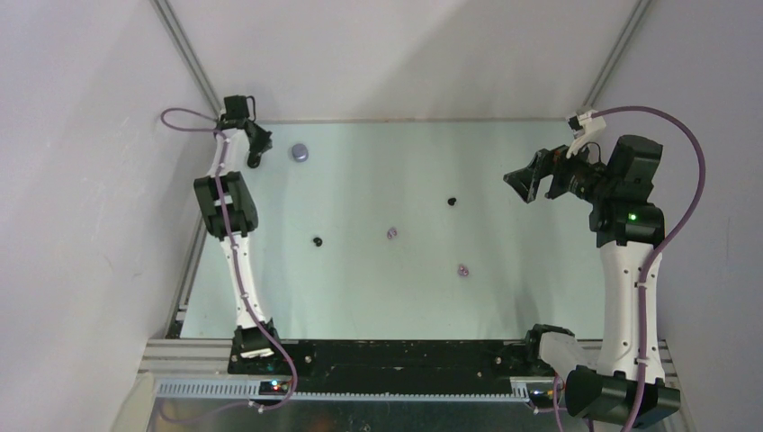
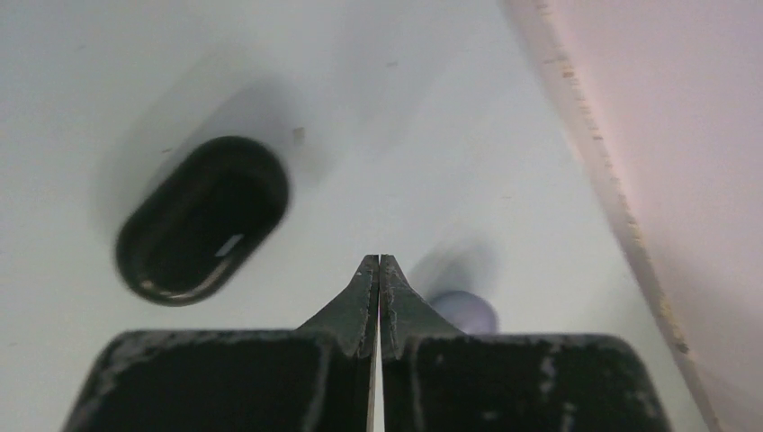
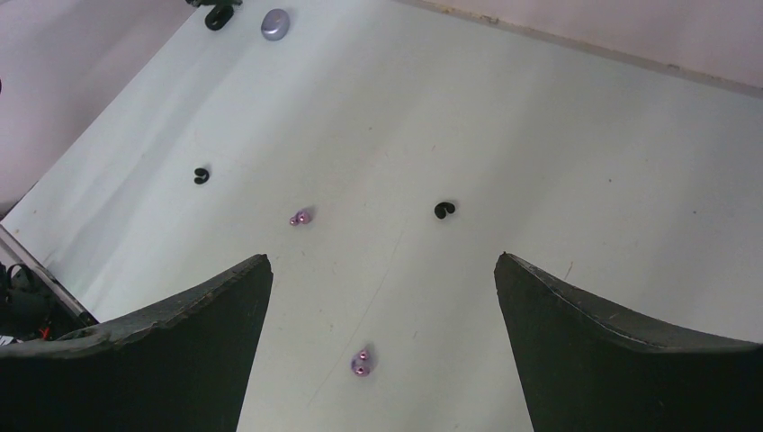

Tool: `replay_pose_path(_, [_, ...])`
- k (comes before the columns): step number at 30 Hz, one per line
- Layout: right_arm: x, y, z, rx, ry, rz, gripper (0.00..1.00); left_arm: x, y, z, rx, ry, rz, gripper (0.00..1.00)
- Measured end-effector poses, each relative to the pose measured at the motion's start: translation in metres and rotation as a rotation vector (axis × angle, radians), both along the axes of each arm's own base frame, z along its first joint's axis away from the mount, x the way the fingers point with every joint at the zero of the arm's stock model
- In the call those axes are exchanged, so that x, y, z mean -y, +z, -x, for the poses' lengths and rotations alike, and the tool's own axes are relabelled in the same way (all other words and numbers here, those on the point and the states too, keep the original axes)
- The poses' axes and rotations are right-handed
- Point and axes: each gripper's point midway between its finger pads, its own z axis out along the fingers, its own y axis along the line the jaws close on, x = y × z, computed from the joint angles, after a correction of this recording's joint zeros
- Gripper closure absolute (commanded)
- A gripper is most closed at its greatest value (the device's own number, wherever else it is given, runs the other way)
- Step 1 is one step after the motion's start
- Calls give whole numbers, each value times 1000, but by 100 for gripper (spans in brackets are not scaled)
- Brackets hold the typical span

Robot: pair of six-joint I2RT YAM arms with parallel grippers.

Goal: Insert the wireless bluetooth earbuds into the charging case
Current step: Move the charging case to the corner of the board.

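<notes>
White walls box in the pale tabletop [image 1: 378, 306]. The right claw [image 1: 524, 184] hangs spread wide on the right, holding nothing. The left claw [image 2: 379, 263] is pressed together in the far left corner, between a black oval case [image 2: 202, 220] and a lilac case [image 1: 300, 152]. The buds lie loose mid-tabletop, well apart: a black earbud [image 1: 317, 241] on the left, a second black earbud [image 1: 452, 201] farther back, a lilac earbud [image 1: 391, 233] between them and a second lilac earbud [image 1: 462, 269] nearer the arms.

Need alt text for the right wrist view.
The right gripper hangs wide open and empty over the white table. On it lie two black earbuds and two lilac earbuds, all apart. A lilac-grey case sits top left.
</notes>
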Motion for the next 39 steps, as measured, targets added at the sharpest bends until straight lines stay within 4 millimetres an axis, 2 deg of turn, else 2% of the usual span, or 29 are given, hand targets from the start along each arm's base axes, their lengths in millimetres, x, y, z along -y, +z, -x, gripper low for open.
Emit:
replay_pose_path(3, [0,0,0,0,0,0,0,7,21,-15,68,-31,-24,100])
replay_pose_path(7, [0,1,1,3,0,1,0,6,49,-32,151,-31,-77,100])
replay_pose_path(11, [0,2,2,6,0,1,0,-6,55,-35,167,3,-111,100])
replay_pose_path(18, [2,2,2,6,-4,-3,0,-45,42,-27,138,76,-124,100])
replay_pose_path(22, [2,2,2,6,0,-6,0,-59,34,-20,115,106,-111,100])
replay_pose_path(30, [2,2,2,4,3,-12,0,-54,4,-7,48,113,-54,100])
replay_pose_path(34, [2,3,3,3,7,-16,0,-48,-1,-8,58,107,-19,100])
replay_pose_path(39, [2,3,3,3,11,-20,0,-47,-17,3,5,109,-5,100])
